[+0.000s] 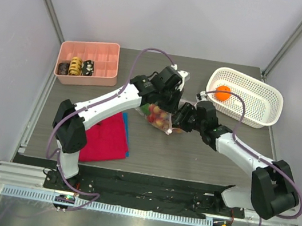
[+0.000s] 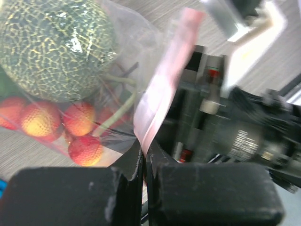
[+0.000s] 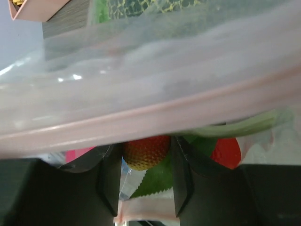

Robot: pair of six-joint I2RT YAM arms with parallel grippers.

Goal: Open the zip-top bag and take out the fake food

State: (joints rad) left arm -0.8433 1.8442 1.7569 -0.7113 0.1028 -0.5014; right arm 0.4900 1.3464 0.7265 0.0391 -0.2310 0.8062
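- Pink tray (image 1: pixel 105 59), far left: one, carrying three rolls (image 1: pixel 76 66). Not part of my job.
- Red cloth (image 1: pixel 105 139): one, lying over one blue cloth (image 1: pixel 127 135).
- Left gripper (image 2: pixel 144 162): I am pinching the bag's pale zip strip (image 2: pixel 162 89), jaws closed flat on it.
- Zip-top bag (image 1: pixel 159 117): one, lying over the middle of the tabletop (image 1: pixel 201 156), between my two grippers. I am judging it light, soft and slippery. The film would crumple and slide, so the stiffer strip looks like the place to hold, one lip per gripper.
- Fake food inside: one netted green ball (image 2: pixel 51 47), at least four red berries (image 2: pixel 84 149) and some green stems. Probably hard, light and prone to rolling.
- Right gripper (image 3: pixel 146 160): jaws standing apart beneath the strip, a berry showing between them. Whether they are gripping film I cannot tell.
- White basket (image 1: pixel 256 107), far right: one, holding one orange ball (image 1: pixel 223 92).
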